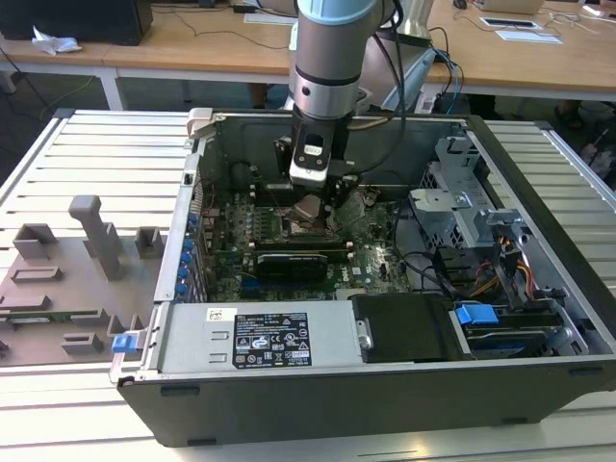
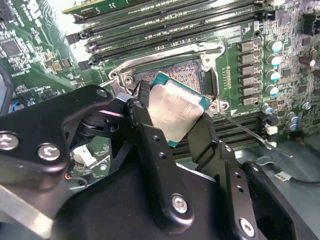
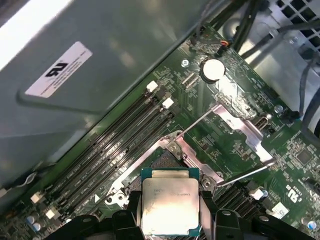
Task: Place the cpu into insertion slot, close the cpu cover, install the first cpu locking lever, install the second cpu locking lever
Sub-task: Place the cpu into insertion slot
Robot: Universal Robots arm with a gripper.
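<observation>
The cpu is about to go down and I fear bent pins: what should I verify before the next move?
1. Hold: ok, the claw is shut on the cpu at two opposite edges.
2. Bare insertion slot: ok, its pin field is uncovered.
3. Raised cpu cover: ok, swung open beside the slot.
4. Freed locking levers: ok, both wires look unhooked.
5. Squareness: not ok, the chip's edges run askew to the slot's rim in both wrist views.
6. Corner marks matched: cannot tell.

Slatted table, two loads
Open computer case rests on it; grey holder plate lies at the exterior view's left.
</observation>
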